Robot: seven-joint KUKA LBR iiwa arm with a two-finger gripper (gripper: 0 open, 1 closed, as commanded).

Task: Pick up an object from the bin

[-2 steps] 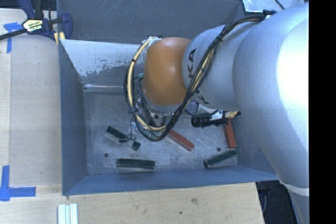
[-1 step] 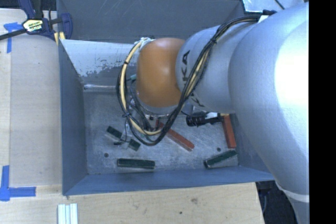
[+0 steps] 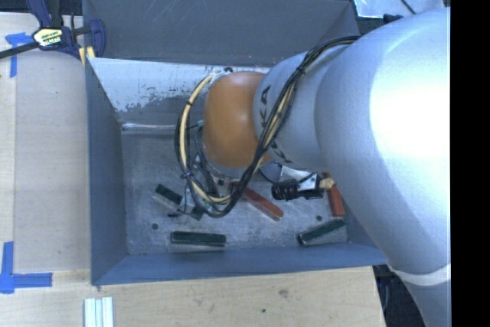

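Scuffed grey metal bin, flat dark bar.

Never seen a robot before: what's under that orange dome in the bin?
A reddish stick pokes out from beneath the orange cover, with a small dark piece beside its cables. Whatever lies directly below is covered.

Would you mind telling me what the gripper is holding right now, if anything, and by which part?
It cannot be told: the gripper is low beside a small dark piece, and the orange wrist cover and cables hide any hold.
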